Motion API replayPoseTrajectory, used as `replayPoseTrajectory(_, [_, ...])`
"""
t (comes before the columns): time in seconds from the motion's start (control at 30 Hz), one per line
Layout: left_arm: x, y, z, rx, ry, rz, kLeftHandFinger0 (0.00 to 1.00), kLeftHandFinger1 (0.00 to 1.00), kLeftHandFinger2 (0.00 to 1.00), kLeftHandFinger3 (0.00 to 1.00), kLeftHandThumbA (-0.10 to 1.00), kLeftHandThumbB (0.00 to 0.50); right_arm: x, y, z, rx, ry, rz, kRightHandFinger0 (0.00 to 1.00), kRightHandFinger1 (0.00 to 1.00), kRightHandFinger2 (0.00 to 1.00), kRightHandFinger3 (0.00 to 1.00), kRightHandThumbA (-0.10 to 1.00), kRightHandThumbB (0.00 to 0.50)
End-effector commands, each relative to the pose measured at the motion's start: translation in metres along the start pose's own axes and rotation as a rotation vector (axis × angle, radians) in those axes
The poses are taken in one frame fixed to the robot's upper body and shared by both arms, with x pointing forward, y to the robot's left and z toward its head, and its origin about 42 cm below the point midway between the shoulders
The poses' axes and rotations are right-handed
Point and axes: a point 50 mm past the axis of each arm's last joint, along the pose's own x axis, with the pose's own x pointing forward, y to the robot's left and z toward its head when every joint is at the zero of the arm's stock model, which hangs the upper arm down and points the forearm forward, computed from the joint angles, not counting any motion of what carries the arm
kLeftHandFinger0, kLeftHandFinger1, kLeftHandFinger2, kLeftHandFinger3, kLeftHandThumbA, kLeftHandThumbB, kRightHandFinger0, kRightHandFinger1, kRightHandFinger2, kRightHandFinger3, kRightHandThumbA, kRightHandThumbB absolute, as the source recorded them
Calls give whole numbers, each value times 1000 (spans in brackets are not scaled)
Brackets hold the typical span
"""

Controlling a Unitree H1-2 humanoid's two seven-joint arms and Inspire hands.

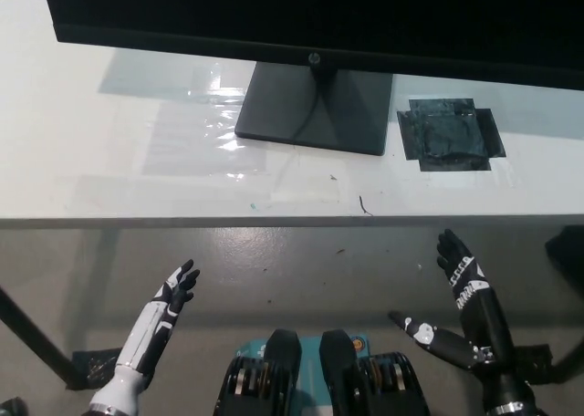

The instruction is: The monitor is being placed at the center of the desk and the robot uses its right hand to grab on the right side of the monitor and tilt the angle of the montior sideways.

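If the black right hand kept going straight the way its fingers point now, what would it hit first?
Probably the front edge of the white desk, ahead of the open right hand, or it may pass beneath; depth is unclear. In line beyond that lies the black taped patch, not the monitor.

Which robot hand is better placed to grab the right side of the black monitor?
The right. The black right robot hand is open below the desk edge, under the right part of the black flat-screen monitor. The white left robot hand rests open at the lower left.

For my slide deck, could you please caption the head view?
Both hands, left hand and right hand, open below the desk edge, monitor untouched.
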Motion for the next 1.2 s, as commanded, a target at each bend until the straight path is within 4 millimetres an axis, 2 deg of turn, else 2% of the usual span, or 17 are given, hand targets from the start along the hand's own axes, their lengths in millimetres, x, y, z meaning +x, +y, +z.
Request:
replayPoseTrajectory(0.0, [11, 6, 13, 45, -97, -11, 1000, 1000, 1000, 1000, 1000, 258, 1, 9, 59, 473, -134, 199, 1000, 1000, 1000, 1000, 1000, 306])
replayPoseTrajectory(0.1, [11, 6, 13, 44, -96, -11, 1000, 1000, 1000, 1000, 1000, 256, 0, 9, 62, 505, -130, 212, 1000, 1000, 1000, 1000, 1000, 313])
replayPoseTrajectory(0.13, [11, 6, 13, 46, -95, -13, 1000, 1000, 1000, 1000, 1000, 253, 3, 11, 92, 694, -139, 271, 1000, 1000, 1000, 1000, 1000, 360])
replayPoseTrajectory(0.2, [10, 5, 13, 53, -97, -14, 1000, 1000, 1000, 1000, 1000, 253, 10, 10, 111, 817, -149, 313, 1000, 1000, 1000, 1000, 1000, 372])
replayPoseTrajectory(0.33, [11, 5, 13, 67, -97, -12, 1000, 1000, 1000, 1000, 1000, 254, 15, 9, 118, 856, -149, 320, 1000, 1000, 1000, 1000, 1000, 382])
replayPoseTrajectory(0.37, [10, 5, 13, 62, -95, -12, 1000, 1000, 1000, 1000, 1000, 251, 25, 7, 121, 914, -148, 323, 1000, 1000, 1000, 1000, 1000, 381])
replayPoseTrajectory(0.4, [9, 3, 11, 57, -90, -17, 1000, 1000, 1000, 1000, 1000, 251, 48, 3, 128, 1041, -150, 333, 1000, 1000, 1000, 1000, 1000, 371])
replayPoseTrajectory(0.43, [8, 2, 11, 59, -89, -18, 1000, 1000, 1000, 1000, 1000, 245, 50, 3, 128, 1062, -149, 332, 1000, 1000, 1000, 1000, 1000, 355])
replayPoseTrajectory(0.57, [5, 0, 10, 54, -86, -20, 1000, 1000, 1000, 1000, 1000, 241, 61, 1, 129, 1113, -142, 310, 1000, 1000, 1000, 1000, 1000, 354])
replayPoseTrajectory(0.6, [5, 0, 10, 62, -86, -21, 1000, 1000, 1000, 1000, 1000, 231, 72, 1, 130, 1137, -139, 297, 1000, 1000, 1000, 1000, 1000, 330])
replayPoseTrajectory(0.7, [4, 0, 9, 67, -84, -24, 1000, 1000, 1000, 1000, 1000, 233, 110, 2, 131, 1203, -129, 272, 1000, 1000, 1000, 1000, 1000, 319])
replayPoseTrajectory(0.77, [-3, -2, 7, 61, -74, -24, 1000, 1000, 1000, 1000, 1000, 231, 112, 3, 129, 1212, -115, 263, 1000, 1000, 1000, 1000, 1000, 324])
replayPoseTrajectory(0.8, [-3, -2, 7, 62, -77, -26, 1000, 1000, 1000, 1000, 1000, 229, 127, 4, 128, 1223, -112, 252, 1000, 1000, 1000, 1000, 1000, 332])
replayPoseTrajectory(0.87, [-3, -2, 7, 64, -77, -26, 1000, 1000, 1000, 1000, 1000, 227, 130, 4, 128, 1229, -110, 251, 1000, 1000, 1000, 1000, 1000, 333])
replayPoseTrajectory(0.97, [-8, -4, 4, 53, -65, -30, 1000, 1000, 1000, 1000, 1000, 228, 159, 5, 126, 1241, -92, 228, 1000, 1000, 1000, 1000, 1000, 339])
replayPoseTrajectory(1.1, [-7, -5, 5, 65, -68, -28, 1000, 1000, 1000, 1000, 1000, 228, 169, 5, 126, 1254, -86, 224, 1000, 1000, 1000, 1000, 1000, 340])
replayPoseTrajectory(1.17, [-9, -7, 3, 55, -61, -32, 1000, 1000, 1000, 1000, 1000, 229, 188, 5, 122, 1263, -61, 187, 1000, 1000, 1000, 1000, 1000, 335])
